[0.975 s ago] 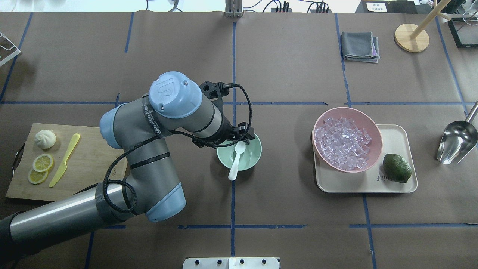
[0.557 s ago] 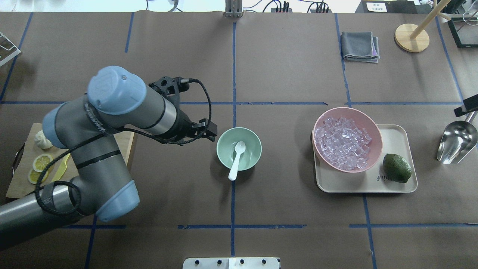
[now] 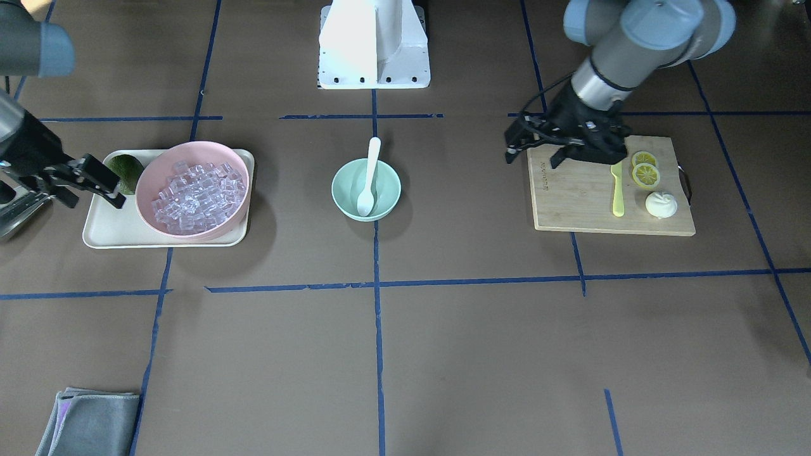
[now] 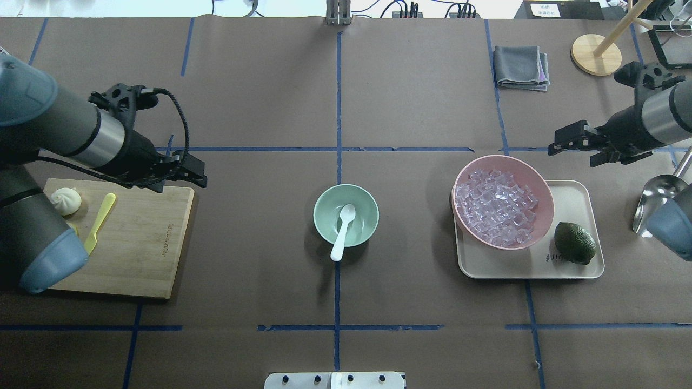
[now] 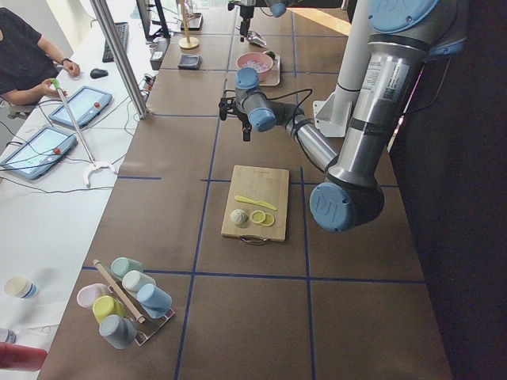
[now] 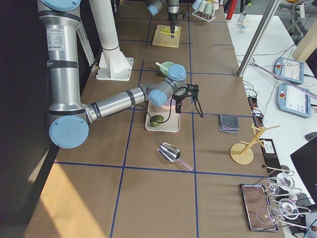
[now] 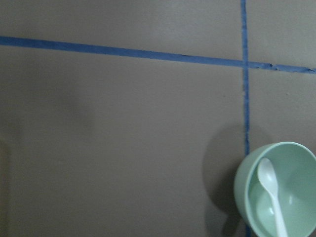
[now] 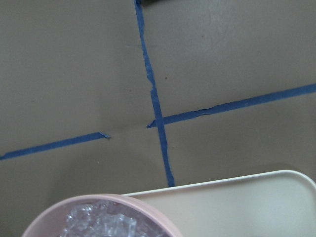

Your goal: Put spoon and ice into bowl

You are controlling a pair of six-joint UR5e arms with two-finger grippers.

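Observation:
The white spoon [image 4: 343, 231] lies in the mint-green bowl [image 4: 325, 216] at the table's middle, scoop down inside and handle resting over the near rim. Both also show in the front view (spoon [image 3: 369, 177], bowl [image 3: 386, 193]) and in the left wrist view (bowl [image 7: 296, 163]). The ice [image 4: 494, 208] is a heap of clear cubes in the pink bowl [image 4: 543, 186] on the right. My left gripper [image 4: 195, 174] is open and empty over the cutting board's far right corner, well left of the bowl. My right gripper [image 4: 569, 151] is open and empty just beyond the pink bowl's far right rim.
The pink bowl stands on a cream tray [image 4: 573, 267] with a dark green fruit [image 4: 574, 243]. A metal scoop [image 4: 657, 202] lies to the right. The wooden cutting board [image 4: 140, 237] on the left holds a yellow-green knife [image 4: 100, 221] and a white bun [image 4: 65, 200]. A grey cloth [image 4: 520, 66] lies far right.
My left gripper has drawn back leftward from the mint bowl to the cutting board's corner, leaving the spoon in the bowl. My right arm has come in from the right toward the pink bowl.

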